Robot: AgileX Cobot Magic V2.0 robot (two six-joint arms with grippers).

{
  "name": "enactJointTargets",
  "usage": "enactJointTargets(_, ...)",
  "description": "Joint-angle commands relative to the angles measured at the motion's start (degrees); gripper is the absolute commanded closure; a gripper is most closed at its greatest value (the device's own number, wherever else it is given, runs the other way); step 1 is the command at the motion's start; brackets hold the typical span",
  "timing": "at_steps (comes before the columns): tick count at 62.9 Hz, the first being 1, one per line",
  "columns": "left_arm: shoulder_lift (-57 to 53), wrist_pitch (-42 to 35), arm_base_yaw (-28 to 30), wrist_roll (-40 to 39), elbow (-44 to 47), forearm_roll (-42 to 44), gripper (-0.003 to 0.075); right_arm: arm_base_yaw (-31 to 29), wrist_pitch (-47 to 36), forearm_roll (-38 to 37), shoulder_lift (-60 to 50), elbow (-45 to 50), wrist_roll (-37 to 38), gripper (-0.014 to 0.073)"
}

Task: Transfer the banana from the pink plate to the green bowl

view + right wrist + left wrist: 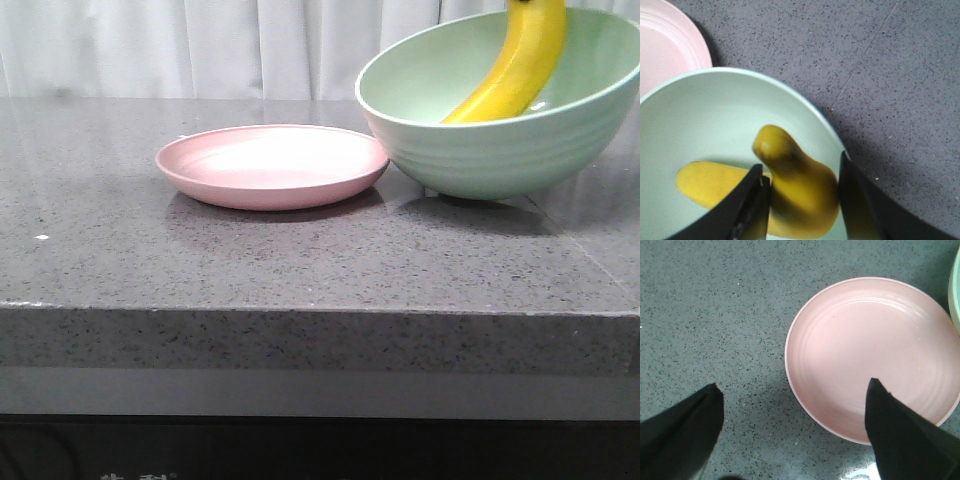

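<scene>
Yellow banana (515, 62) stands steeply inside the green bowl (500, 150) in the front view, lower end down in the bowl, upper end leaving the frame at top; pink plate (272, 165) sits bare just beside the bowl on the grey stone counter (300, 260), rims v. close. Left wrist view: left gripper (792, 387) hangs over the plate's edge w/ its 2 fingers wide apart, holding nothing. Right wrist view: right gripper (801, 172) over the bowl, its 2 fingers against either side of the banana.
</scene>
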Motion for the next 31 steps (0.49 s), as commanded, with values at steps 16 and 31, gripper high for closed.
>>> enactJointTargets(16, -2.3, -3.3, 0.1, -0.5, -1.7, 0.1, 0.015, -0.3, -3.0, -2.3, -2.9, -1.3, 0.0, 0.0151)
enactJointTargets(31, -2.3, -4.1, 0.1, -0.5, -1.7, -0.1, 0.015, -0.3, -3.2, -2.2, -3.1, -2.9, 0.1, 0.0048)
